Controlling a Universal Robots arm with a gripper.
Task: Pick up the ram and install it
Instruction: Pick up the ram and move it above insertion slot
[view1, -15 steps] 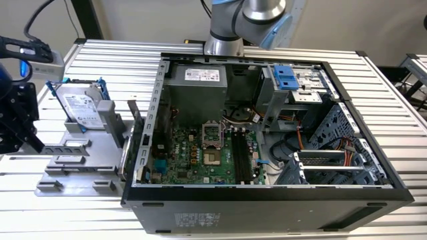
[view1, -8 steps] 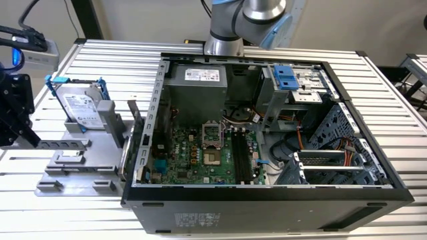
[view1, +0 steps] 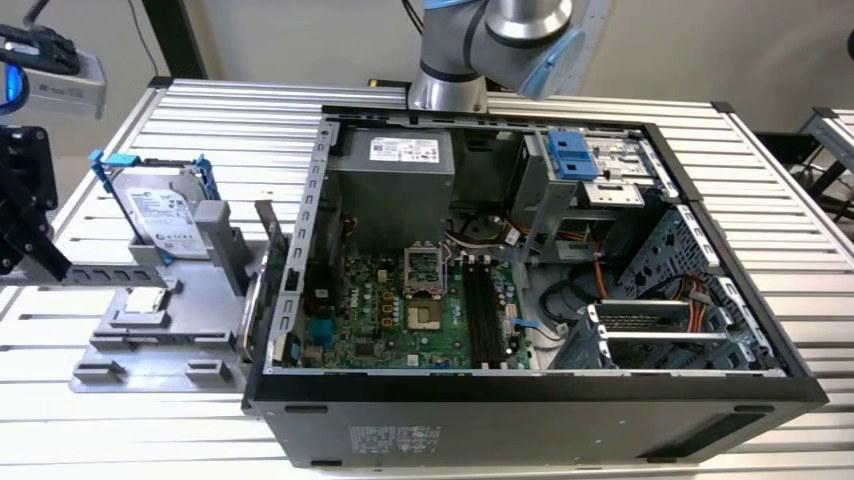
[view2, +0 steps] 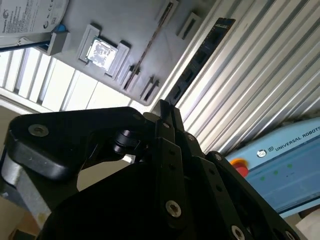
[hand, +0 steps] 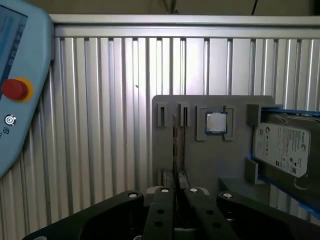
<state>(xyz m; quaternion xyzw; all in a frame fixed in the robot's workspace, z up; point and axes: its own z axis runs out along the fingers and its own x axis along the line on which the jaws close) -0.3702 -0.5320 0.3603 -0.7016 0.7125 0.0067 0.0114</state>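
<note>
At lower centre in the first wrist view our gripper (hand: 176, 192) looks closed on one end of the ram; we should keep it closed and carry the ram (hand: 174, 145) to its slot.

Ram (hand: 174, 140) near end apparently hidden inside hand (hand: 175, 182); hard drive (hand: 282, 150) cropped.

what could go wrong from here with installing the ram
1. The ram is held in the gripper, clear of the grey holder. With the gripper near one end, an off-centre grip may tilt or jam it.
2. The processor chip and hard drive sit close by and could get knocked.
</note>
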